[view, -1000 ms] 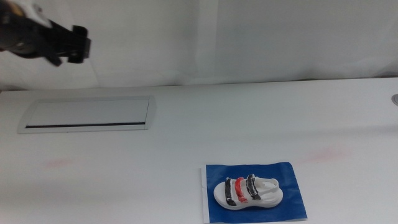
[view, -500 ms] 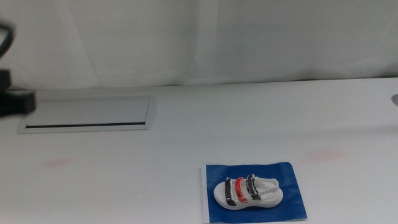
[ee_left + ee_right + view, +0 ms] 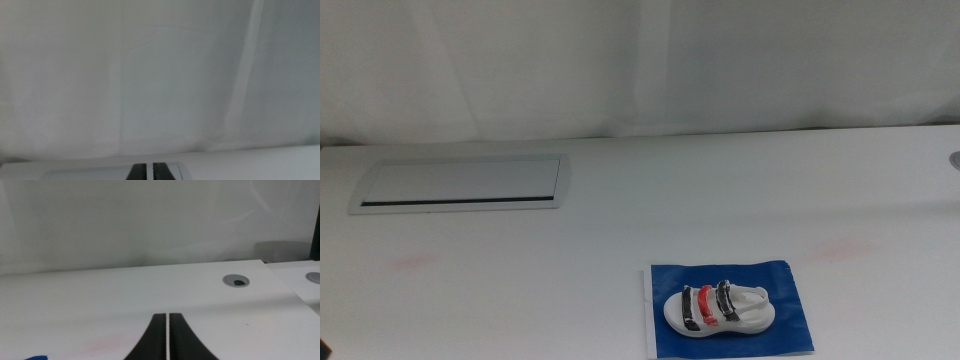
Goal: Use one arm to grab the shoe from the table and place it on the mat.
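The shoe point(image 3: 719, 307), a small white sandal with two black straps and a red one, lies on the blue mat point(image 3: 790, 325) near the front of the white table point(image 3: 720, 200). Only a bit of my left arm shows in the middle view, at the bottom left corner. My left gripper point(image 3: 149, 171) is shut, seen only in its wrist view, facing the back curtain above the grey panel. My right gripper point(image 3: 168, 335) is shut, low over the table at the right side. A corner of the mat point(image 3: 35, 357) shows in the right wrist view.
A light-grey inset panel point(image 3: 460, 183) lies at the back left of the table. A round grey cable grommet point(image 3: 236, 281) sits near the right edge; it also shows in the middle view point(image 3: 954, 158). A white curtain hangs behind.
The left arm, seen at the upper left a second ago, has moved down and almost out past the left edge of the middle view. The shoe and mat have not moved.
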Available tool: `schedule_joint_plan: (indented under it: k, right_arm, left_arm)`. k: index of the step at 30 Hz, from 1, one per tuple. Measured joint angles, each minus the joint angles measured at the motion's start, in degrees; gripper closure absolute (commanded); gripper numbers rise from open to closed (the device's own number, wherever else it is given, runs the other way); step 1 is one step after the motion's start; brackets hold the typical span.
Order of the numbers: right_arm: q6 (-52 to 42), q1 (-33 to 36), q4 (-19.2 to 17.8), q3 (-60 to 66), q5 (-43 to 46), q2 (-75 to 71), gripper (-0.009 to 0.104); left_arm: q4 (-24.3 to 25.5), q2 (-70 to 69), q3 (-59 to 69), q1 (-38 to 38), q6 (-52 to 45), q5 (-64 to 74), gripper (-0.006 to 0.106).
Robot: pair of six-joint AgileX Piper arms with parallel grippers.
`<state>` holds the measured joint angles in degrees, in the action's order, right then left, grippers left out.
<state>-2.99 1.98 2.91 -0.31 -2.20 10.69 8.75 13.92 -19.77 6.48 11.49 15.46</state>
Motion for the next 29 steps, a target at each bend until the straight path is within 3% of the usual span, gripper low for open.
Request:
schedule_joint_plan:
  k: [11,29]
  right_arm:
    - [0.0,0.0,0.0,0.0,0.0,0.0,0.098]
    - [0.04,0.0,0.0,0.0,0.0,0.0,0.098]
  left_arm:
    - [0.0,-3.14,18.87,0.0,0.62,-10.28,0.102]
    - [0.11,-3.28,19.6,0.0,0.08,-18.6,0.102]
